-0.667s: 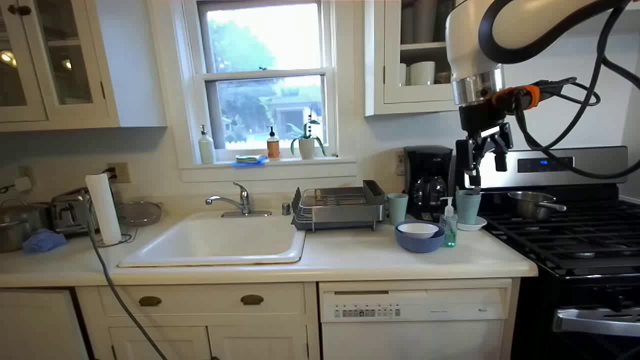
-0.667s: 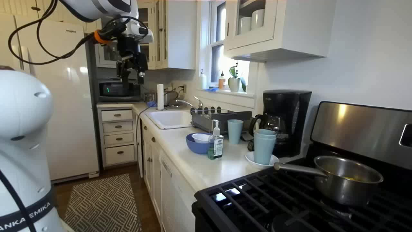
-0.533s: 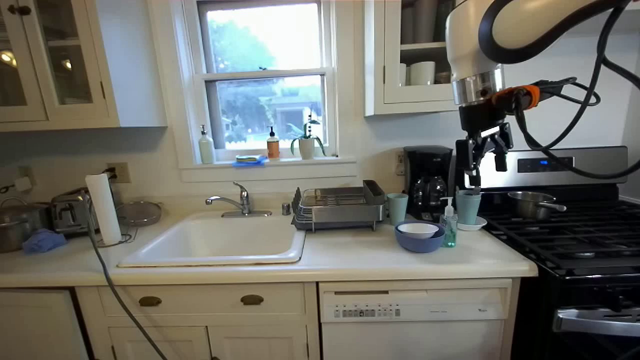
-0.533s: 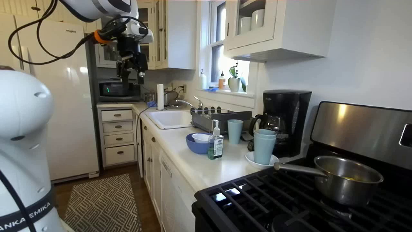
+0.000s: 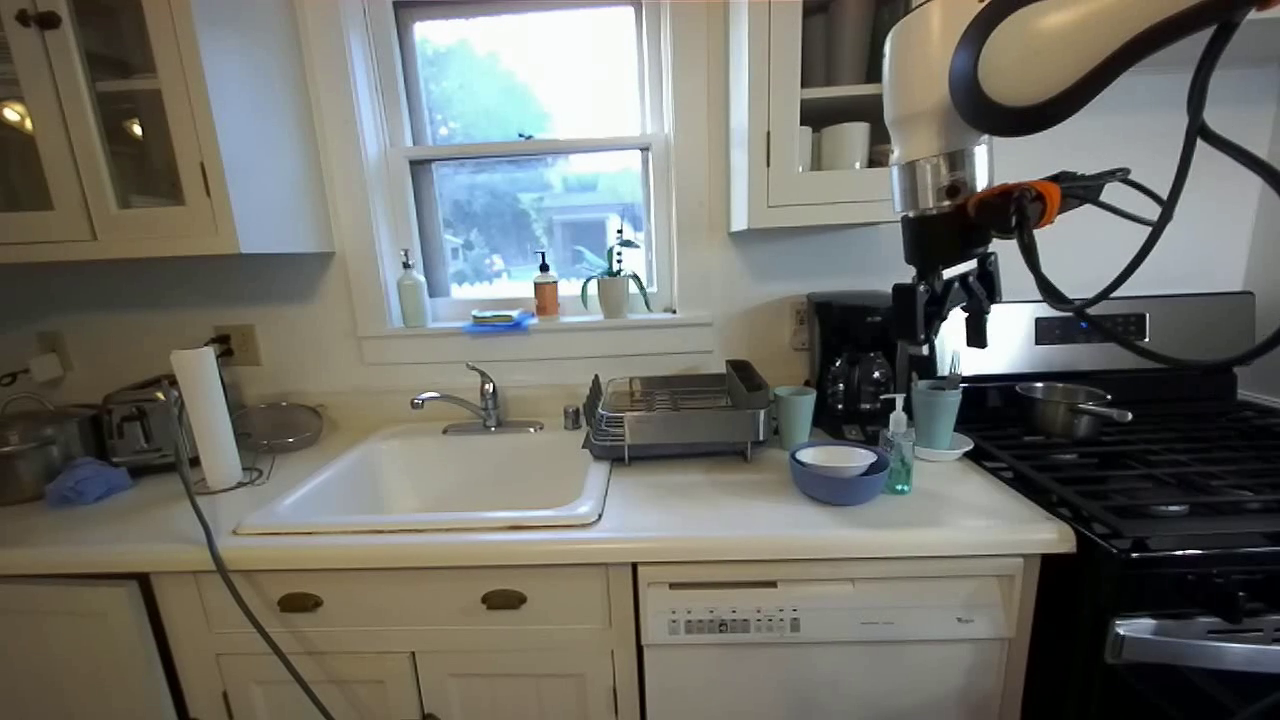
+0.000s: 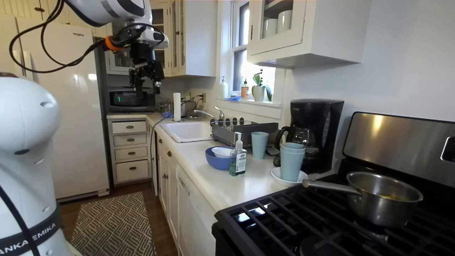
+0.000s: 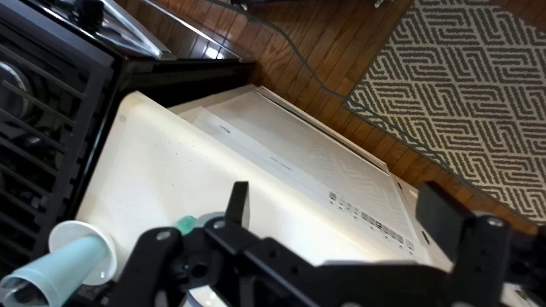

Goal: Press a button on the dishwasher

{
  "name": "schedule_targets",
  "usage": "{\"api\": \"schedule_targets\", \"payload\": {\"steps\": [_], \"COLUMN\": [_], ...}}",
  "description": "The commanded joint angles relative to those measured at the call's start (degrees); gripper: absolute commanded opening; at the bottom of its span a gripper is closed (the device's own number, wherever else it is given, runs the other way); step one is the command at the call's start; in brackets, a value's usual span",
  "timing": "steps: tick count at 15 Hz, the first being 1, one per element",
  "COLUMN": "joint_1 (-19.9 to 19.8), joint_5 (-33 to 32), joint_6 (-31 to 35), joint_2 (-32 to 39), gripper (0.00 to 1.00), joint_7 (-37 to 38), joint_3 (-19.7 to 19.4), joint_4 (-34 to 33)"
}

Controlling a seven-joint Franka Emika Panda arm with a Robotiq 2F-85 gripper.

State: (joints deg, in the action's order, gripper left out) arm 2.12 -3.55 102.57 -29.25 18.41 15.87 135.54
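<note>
No press seems done: the Robotiq gripper, spread and empty, hangs high above the built-in dishwasher and its buttons, reach and push remaining.

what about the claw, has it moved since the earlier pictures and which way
Yes, leftward in an exterior view: the gap in the picture between the claw and the stove's control display has widened.
</note>
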Motion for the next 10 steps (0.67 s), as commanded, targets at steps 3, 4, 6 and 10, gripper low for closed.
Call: {"api": "schedule_targets", "payload": {"steps": [3,4,6,10], "joint_1": [5.5,6.1,7.7,11.6], "joint_5": [-1.0,-2.3,-5.1,-12.8], "joint_6": [16.6,19.3,23.2,28.2], "joint_2": [13.9,17.1,23.4,35.2], "gripper": [1.0,1.0,1.0,1.0], "joint_7": [3.7,4.5,4.9,4.5], "joint_3": [4.9,6.1,7.7,7.6], "joint_4": [-2.1,-2.9,-5.0,-10.0]}}
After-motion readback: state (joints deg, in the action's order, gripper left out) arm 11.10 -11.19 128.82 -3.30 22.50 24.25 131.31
